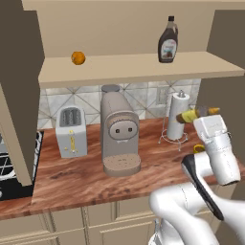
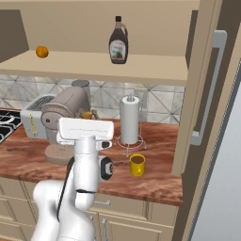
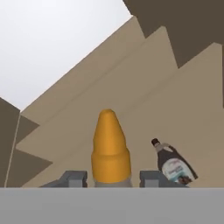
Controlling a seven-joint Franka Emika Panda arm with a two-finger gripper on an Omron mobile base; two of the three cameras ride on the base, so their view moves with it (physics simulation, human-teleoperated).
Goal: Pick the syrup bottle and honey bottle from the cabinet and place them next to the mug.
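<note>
I have the claw point(image 3: 111, 178) clamped on the honey bottle point(image 3: 110, 151), one finger point(image 3: 72, 178) on each side of it, and its orange pointed cap rises between them in the hand view. In the left base view the honey bottle point(image 1: 191, 115) lies roughly level in the claw point(image 1: 203, 113), up in the air in front of the paper towel roll point(image 1: 178, 117) and below the cabinet point(image 1: 143, 67) shelf. In the right base view the white hand covers most of it, and just a bit of amber shows at point(image 2: 87, 115) beside the coffee machine point(image 2: 66, 110).

The syrup bottle point(image 1: 168, 41) stands upright on the cabinet shelf, toward its right end; an orange point(image 1: 78, 58) sits well apart from it at the left end of the same shelf. The hand view shows the syrup bottle point(image 3: 173, 163) tilted by the camera's roll, to the right of the cap.

The mug point(image 2: 137, 164) stands on the wooden surface point(image 2: 155, 179), just in front of the paper towel holder and near the cabinet's dark side door. From the left base camera I see just a sliver of yellow mug point(image 1: 198, 148) behind the arm. A toaster point(image 1: 71, 131) stands left of the coffee machine.
</note>
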